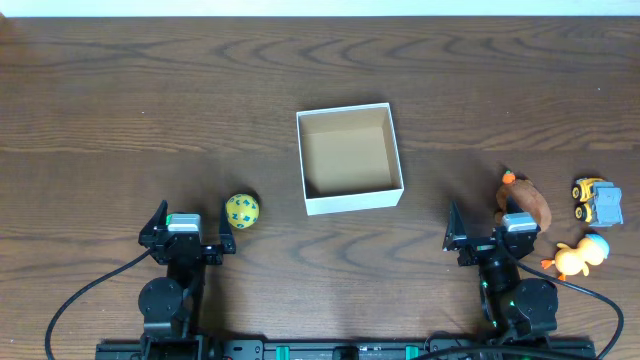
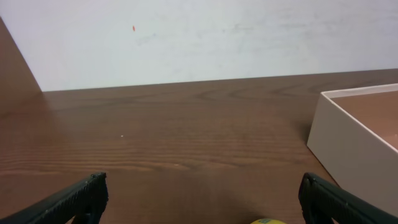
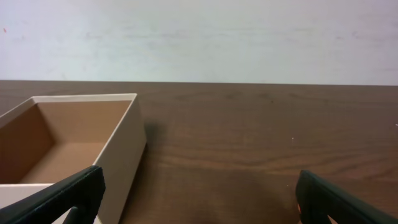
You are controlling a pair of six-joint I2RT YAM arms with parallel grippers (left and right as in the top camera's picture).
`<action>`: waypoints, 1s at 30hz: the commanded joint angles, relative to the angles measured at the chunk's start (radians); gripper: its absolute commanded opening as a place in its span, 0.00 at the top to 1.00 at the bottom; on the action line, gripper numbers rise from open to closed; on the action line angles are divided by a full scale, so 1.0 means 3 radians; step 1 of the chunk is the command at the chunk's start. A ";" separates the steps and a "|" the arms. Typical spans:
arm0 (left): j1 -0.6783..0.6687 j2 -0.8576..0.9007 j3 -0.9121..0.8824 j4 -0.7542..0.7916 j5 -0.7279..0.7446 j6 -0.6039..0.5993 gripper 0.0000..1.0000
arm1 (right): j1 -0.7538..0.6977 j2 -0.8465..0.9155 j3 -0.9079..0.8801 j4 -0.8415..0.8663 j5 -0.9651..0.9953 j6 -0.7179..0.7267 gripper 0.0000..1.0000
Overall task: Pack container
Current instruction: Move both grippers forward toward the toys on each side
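Observation:
The container (image 1: 351,201) is a white square box with a tan-brown inside and stands open at the table's middle. It also shows in the left wrist view (image 2: 348,146) and the right wrist view (image 3: 127,149). A yellow ball with blue-green marks (image 1: 242,211) lies left of it, just beside my left gripper (image 1: 187,226), and peeks in at the left wrist view's bottom edge (image 2: 268,221). My left gripper (image 2: 202,196) is open and empty. My right gripper (image 1: 495,228) is open and empty (image 3: 198,193). A brown plush toy (image 1: 526,199), a yellow-grey toy truck (image 1: 597,201) and an orange duck toy (image 1: 581,255) lie at the right.
The dark wooden table (image 1: 150,100) spreads all round the container. A pale wall (image 2: 199,37) rises behind the far table edge. Black cables (image 1: 80,300) run from both arm bases at the front edge.

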 commanded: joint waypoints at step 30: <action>0.0018 0.0165 0.0282 -0.0397 0.0051 -0.0818 0.02 | -0.0041 0.0239 0.0131 -0.0084 -0.0225 0.0603 0.01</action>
